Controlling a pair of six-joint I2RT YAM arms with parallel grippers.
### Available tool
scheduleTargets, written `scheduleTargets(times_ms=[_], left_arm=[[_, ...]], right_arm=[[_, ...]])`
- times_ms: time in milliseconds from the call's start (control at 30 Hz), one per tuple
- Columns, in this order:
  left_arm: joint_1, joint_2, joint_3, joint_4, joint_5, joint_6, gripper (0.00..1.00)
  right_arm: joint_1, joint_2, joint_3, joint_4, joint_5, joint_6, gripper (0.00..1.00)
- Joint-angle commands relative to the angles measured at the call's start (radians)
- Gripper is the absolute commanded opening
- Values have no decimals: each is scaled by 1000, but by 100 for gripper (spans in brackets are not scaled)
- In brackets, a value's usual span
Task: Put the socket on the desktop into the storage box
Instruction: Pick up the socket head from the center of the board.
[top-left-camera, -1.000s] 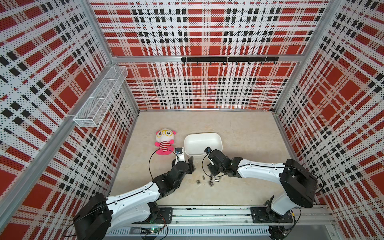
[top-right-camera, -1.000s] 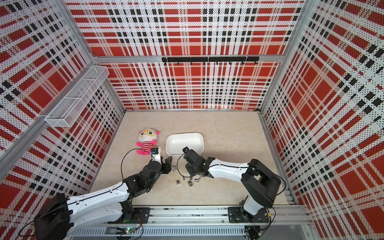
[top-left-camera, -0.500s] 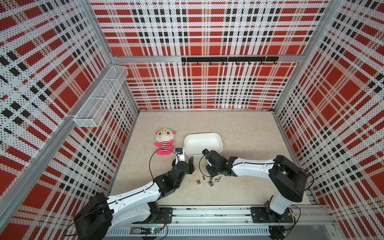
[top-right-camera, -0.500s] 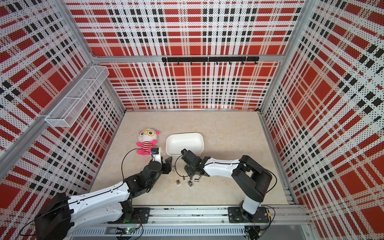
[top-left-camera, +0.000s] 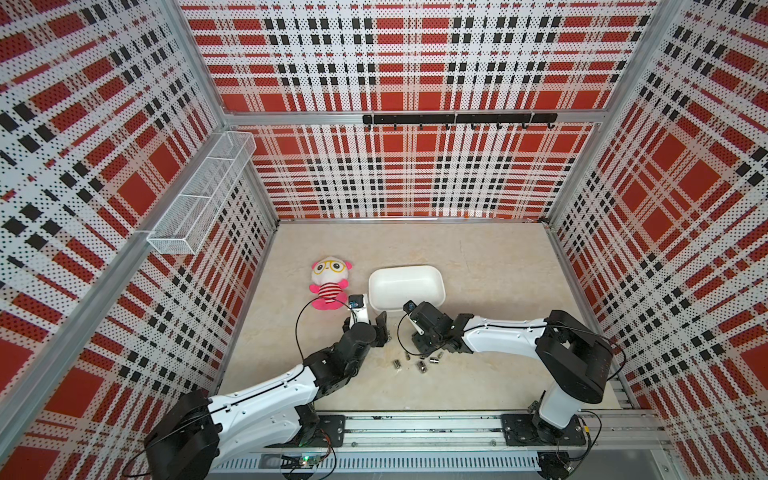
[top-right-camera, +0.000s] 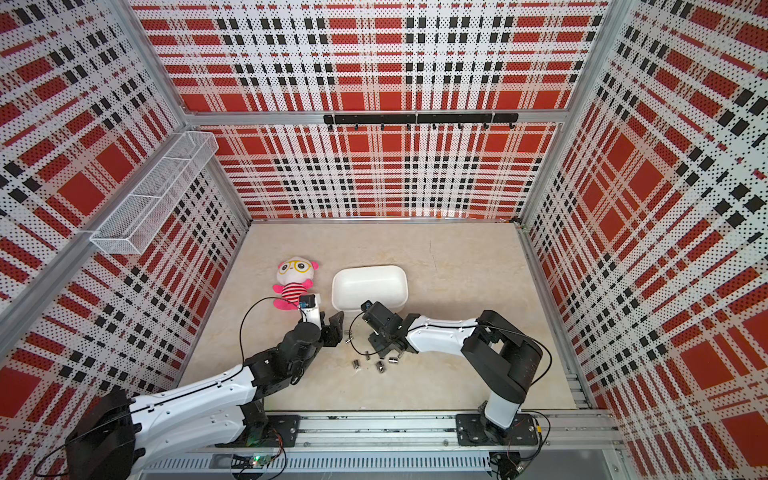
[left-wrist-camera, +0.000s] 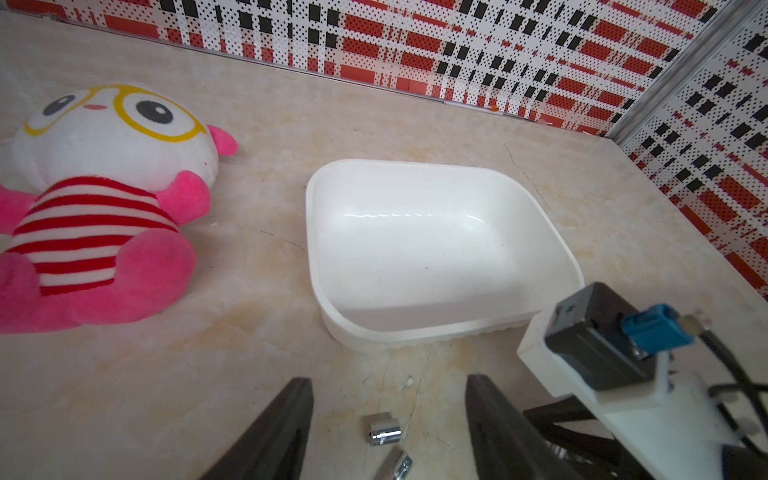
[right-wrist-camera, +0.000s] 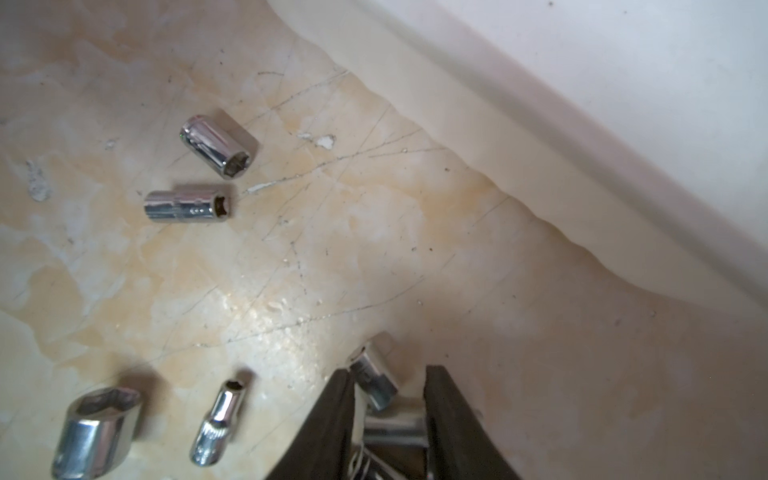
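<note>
Presently the right gripper (right-wrist-camera: 390, 372) straddles a small, chrome-plated steel socket (right-wrist-camera: 372, 380); whether it is clamped cannot be told. Likely hard, dense, slick: grasp across the barrel's middle.

Bright, even, diffuse light fills both top views; the plaid walls (top-left-camera: 415, 62) bow toward the edges from wide-angle distortion. In the left wrist view a thin wavy glare line crosses the storage box (left-wrist-camera: 415, 216). In the right wrist view the chrome sockets (right-wrist-camera: 216, 145) cast soft shadows, and the right claw (right-wrist-camera: 388, 374) looks blurred.
</note>
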Motion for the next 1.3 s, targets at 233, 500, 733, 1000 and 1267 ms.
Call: scheduleTargets(times_ms=[233, 500, 733, 1000, 1267], left_arm=[[2, -3, -12, 6, 1, 0, 64], [0, 4, -11, 8, 6, 0, 64], [0, 7, -11, 8, 6, 1, 64], [0, -1, -12, 7, 5, 1, 64], [0, -1, -12, 7, 3, -1, 64]], right_arm=[[7, 40, 31, -12, 13, -16, 33], [7, 60, 41, -12, 19, -13, 29], [7, 56, 41, -13, 32, -1, 21], [-1, 59, 42, -4, 45, 21, 15], [0, 10, 24, 25, 52, 20, 7]])
